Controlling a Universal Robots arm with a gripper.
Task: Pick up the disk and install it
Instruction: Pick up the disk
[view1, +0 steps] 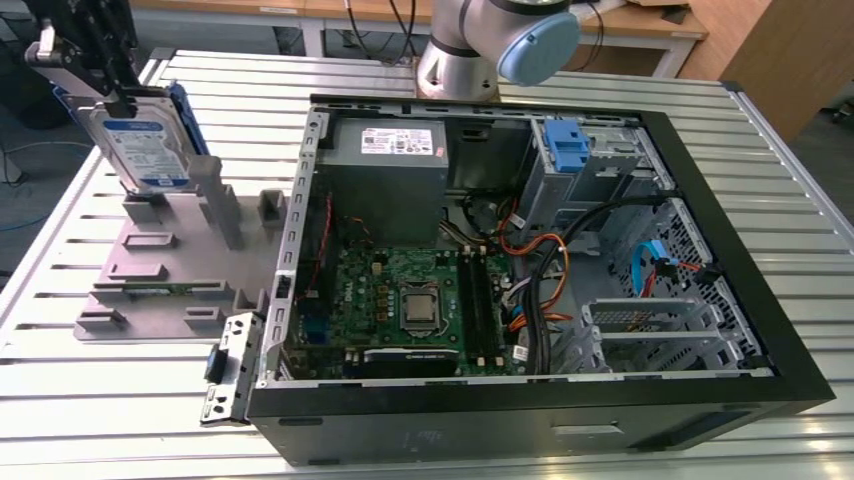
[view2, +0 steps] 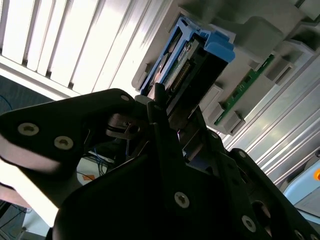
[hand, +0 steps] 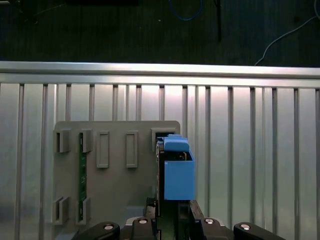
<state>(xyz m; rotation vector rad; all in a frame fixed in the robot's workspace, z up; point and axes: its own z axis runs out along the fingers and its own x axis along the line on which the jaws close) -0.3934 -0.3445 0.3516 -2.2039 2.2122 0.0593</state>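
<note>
The arm reaches over the table's (view1: 80, 400) far corner at the exterior view's left. Its gripper (view1: 123, 100) points down, clamped on the top edge of the disk (view1: 144, 150). The disk stands upright, slightly tilted, at the far edge of the grey fixture plate (view1: 174, 265). The open computer case (view1: 747, 330) lies just beside the plate; bare slats run along the table's near edge.

The arm (view1: 463, 50) stood on its base at the far side of the scene, its grey column and blue-capped joint just right of the middle in the exterior view. The black gripper (view1: 114, 95) hung at the far left of the exterior view, pointing downward. Its fingers (hand: 192, 210) were closed against the two faces of the disk (view1: 140, 142), clamping the upright disk by its upper edge.
</note>
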